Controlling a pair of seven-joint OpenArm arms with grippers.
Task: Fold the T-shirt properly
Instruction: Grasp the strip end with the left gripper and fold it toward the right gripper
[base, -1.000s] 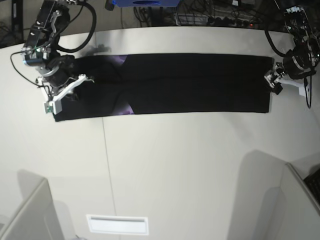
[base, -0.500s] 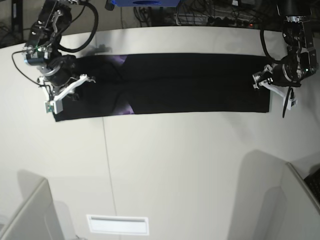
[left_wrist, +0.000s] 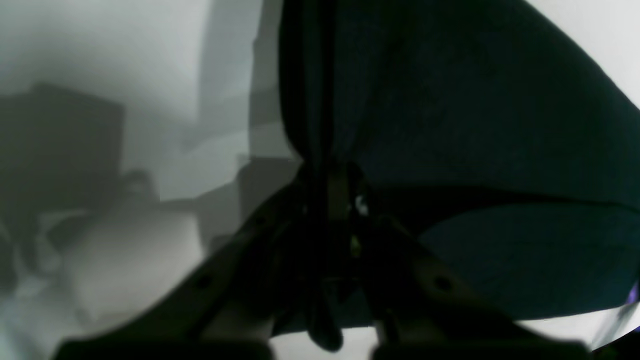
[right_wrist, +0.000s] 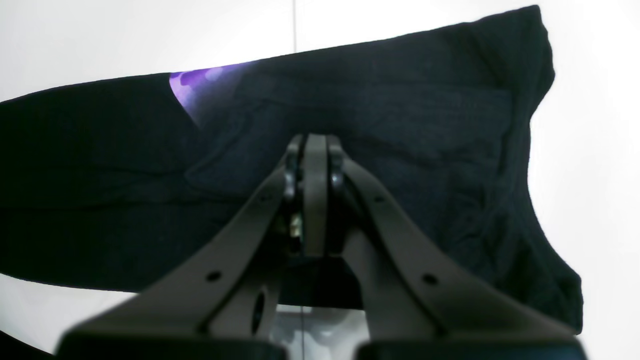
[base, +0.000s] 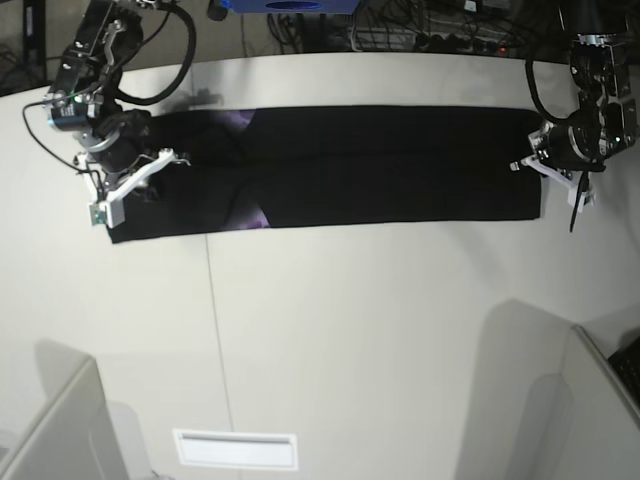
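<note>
T-shirt (base: 330, 165) lies flat on white table (base: 350, 330), folded into long black strip, bits of purple print peeking out near one end

Right gripper (base: 150, 170) hovers over that end of T-shirt, jaws squeezed tight together, holding nothing

Left gripper (base: 535, 165) at other end of T-shirt, jaws pressed together on short edge of cloth; edge bunched up between them

Black cables (base: 400, 30) far behind T-shirt, past table edge

Black T-shirt (base: 330, 165) — long folded strip, flat, purple peeking
</note>
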